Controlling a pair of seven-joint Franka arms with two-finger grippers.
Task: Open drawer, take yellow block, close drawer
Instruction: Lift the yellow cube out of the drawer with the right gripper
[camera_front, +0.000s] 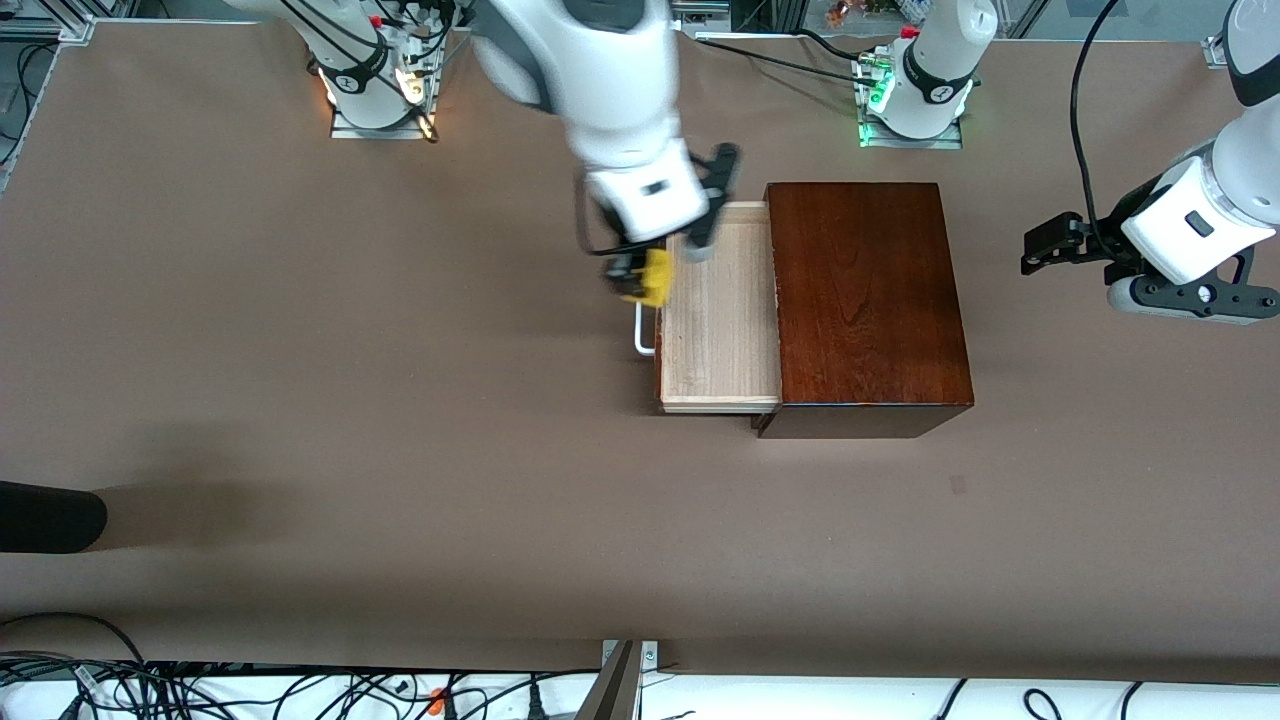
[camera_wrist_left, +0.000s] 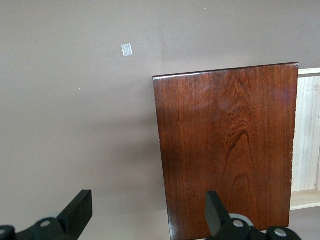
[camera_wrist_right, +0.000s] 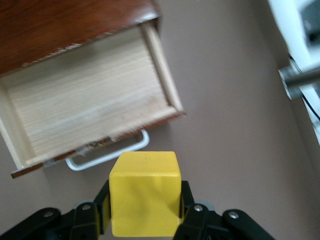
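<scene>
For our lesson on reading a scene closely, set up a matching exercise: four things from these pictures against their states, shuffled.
Things:
1. drawer
2. yellow block
3. right pincer
4. left pincer

States:
A. open, over bare table beside the box
B. pulled out, nothing inside
C. lifted, clamped between two fingers
D. shut on its load, above the drawer's handle

Pairs: 1-B, 2-C, 3-D, 4-A

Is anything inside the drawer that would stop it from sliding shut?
No. The drawer is open and its tray shows only bare wood. The right gripper holds the yellow block above the white handle, outside the tray.
</scene>
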